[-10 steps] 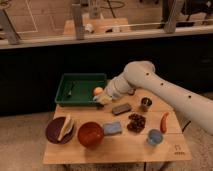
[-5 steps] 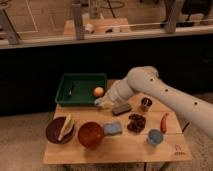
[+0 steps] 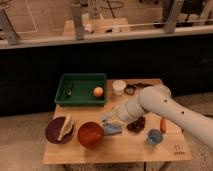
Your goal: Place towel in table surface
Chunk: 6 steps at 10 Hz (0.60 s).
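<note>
The towel (image 3: 113, 129) is a small blue-grey crumpled cloth lying on the wooden table (image 3: 115, 152), just right of a red-brown bowl. My white arm (image 3: 165, 107) reaches in from the right. My gripper (image 3: 112, 120) is over the towel's upper edge, well above the table and clear of the cloth. The gripper hides part of the towel.
A green tray (image 3: 80, 89) at the back left holds an orange fruit (image 3: 98, 92). A white cup (image 3: 119, 87) stands beside it. A red-brown bowl (image 3: 90, 134), a dark plate (image 3: 60, 130), a dark snack (image 3: 136, 125), a blue cup (image 3: 154, 137) and an orange item (image 3: 163, 125) lie around.
My arm has swung from beside the green tray toward the front of the table and is now above the towel. The objects on the table have stayed put.
</note>
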Motion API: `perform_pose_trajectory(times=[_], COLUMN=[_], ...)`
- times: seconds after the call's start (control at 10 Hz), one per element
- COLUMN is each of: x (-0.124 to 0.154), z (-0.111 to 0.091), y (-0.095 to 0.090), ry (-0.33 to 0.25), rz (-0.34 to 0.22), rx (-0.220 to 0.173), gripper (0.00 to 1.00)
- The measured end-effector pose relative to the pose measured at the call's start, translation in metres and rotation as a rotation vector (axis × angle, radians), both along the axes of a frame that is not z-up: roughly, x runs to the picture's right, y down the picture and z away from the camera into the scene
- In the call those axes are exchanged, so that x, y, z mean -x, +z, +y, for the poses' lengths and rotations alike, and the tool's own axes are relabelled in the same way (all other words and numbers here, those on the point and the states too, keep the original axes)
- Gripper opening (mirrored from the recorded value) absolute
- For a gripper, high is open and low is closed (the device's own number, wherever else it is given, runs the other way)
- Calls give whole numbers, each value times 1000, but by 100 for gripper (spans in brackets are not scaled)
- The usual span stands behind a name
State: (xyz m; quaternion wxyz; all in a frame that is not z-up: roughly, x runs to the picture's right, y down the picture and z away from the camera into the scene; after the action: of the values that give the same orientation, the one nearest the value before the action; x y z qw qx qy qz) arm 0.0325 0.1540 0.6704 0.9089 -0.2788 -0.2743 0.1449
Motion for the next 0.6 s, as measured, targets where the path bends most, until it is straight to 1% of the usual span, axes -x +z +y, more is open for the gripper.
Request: perform_pose_trajectory(times=[0.1,0.2,0.3,0.4,0.5,0.6], x=[-6,-14,-18,-24,-34,-40], z=[18,35,49,63,74,78], y=[7,13,20,29,36,39], ry=[-35,-79,-114,-141,-141,-136], rz=[-25,-60,-88,-111,-144,-181], rx=[-9,-4,15,44,70,86], gripper=[0,0,0,0,0,0])
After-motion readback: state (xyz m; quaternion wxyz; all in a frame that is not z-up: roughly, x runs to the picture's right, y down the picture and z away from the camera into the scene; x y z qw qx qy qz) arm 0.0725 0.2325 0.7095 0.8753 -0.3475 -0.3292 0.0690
